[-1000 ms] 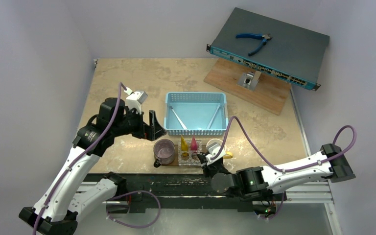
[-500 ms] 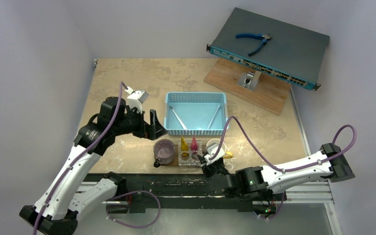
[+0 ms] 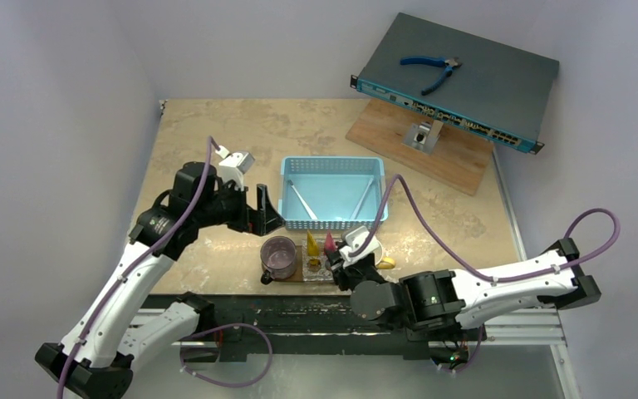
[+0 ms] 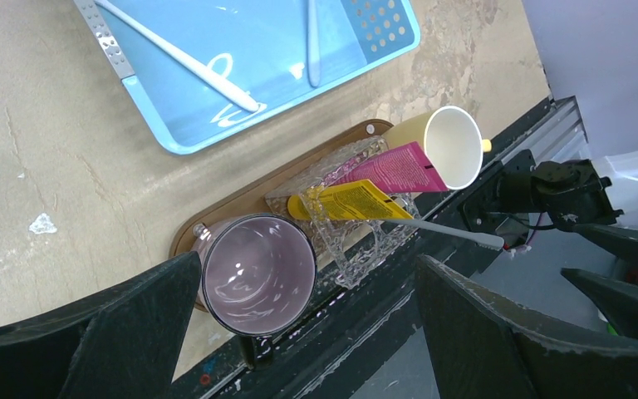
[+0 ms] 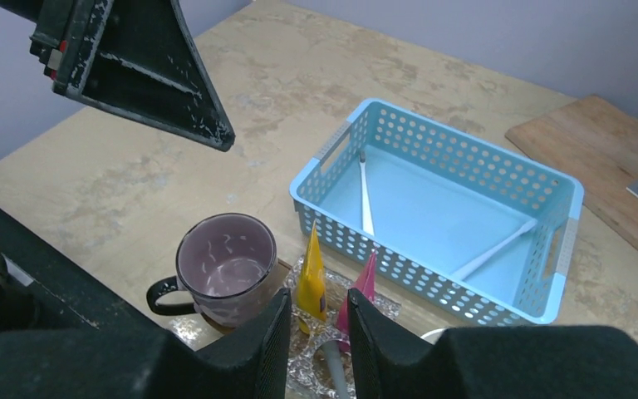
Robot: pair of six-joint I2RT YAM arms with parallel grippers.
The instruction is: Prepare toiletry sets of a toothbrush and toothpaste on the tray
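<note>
Seemingly letting the toothbrush (image 4: 440, 226) go.
Above: right gripper (image 3: 338, 264) raised over yellow tube (image 3: 311, 243) and pink tube (image 3: 329, 243), left gripper (image 3: 262, 212) splayed wide. Left wrist: toothbrush leaning from holder (image 4: 357, 245) on tray (image 4: 234, 208). Right wrist: jaws slightly parted, clamping nothing; next, lift clear, fetch another.

Tray (image 4: 234, 208) sits at the near edge, centre. On it, left to right: mug (image 3: 278, 256), holder (image 4: 357, 249) with two tubes (image 3: 311, 243) (image 3: 330, 243) and one brush (image 4: 449, 231), cup (image 3: 364, 248). Basket (image 3: 332, 223) just behind the tray, two loose brushes (image 3: 301, 199) (image 3: 364, 198) inside. Far right: board (image 3: 457, 162), network switch (image 3: 465, 75) on it, pliers (image 3: 432, 71) on top.
</note>
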